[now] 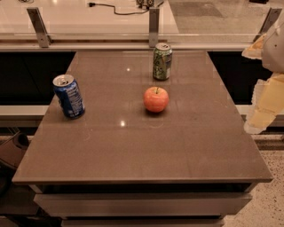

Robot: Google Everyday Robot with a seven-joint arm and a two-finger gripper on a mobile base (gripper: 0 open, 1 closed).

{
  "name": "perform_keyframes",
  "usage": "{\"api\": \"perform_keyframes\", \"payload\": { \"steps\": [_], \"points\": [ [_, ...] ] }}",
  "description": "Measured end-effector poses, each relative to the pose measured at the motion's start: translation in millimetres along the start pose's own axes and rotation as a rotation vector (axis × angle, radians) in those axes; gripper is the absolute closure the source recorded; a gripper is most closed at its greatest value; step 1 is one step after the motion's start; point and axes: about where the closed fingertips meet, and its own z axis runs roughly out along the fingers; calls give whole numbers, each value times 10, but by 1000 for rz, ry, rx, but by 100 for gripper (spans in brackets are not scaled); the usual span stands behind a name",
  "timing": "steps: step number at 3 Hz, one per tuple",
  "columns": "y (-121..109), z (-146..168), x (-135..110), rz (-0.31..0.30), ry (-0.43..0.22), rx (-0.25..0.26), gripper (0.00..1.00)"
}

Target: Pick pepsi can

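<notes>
Brown polished surface (133, 150), rectangular, seen from its near edge; two small light glints on it. Pale panels below the near lip, speckled floor at lower right.

Tool (265, 99): at the right border of the view, outside the surface's right edge and raised above it. Pale yellow and white parts, only partly in view. Apart or together: apart. Not touching anything visible.

Nearest to the tool: apple (155, 99), red-orange, stem up, to the tool's left near mid-surface. Open surface lies between it and the right edge.

Next out: green can (162, 61), silver top, upright, just behind the apple toward the far edge, apart from it. Label busy; no writing readable.

Farthest from the tool: pepsi can (69, 96), blue with white markings, silver top with its opening showing, upright. It stands across the whole surface from the tool, close to the left edge and well apart from apple and green can. Lettering not legible.

Open room: the whole near half of the surface, also the stretch between apple and pepsi can.

Beyond the far edge: a glass barrier on metal posts (153, 26) and a black cable (116, 9) on a pale floor.
</notes>
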Motion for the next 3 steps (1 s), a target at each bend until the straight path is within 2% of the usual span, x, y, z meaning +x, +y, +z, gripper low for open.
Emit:
{"api": "perform_keyframes", "payload": {
  "steps": [1,2,3],
  "points": [
    [0,0,0,0,0,0,0],
    [1,-17,-43,1,-36,16,0],
    [43,47,-271,-22,-138,26,0]
  ]
}}
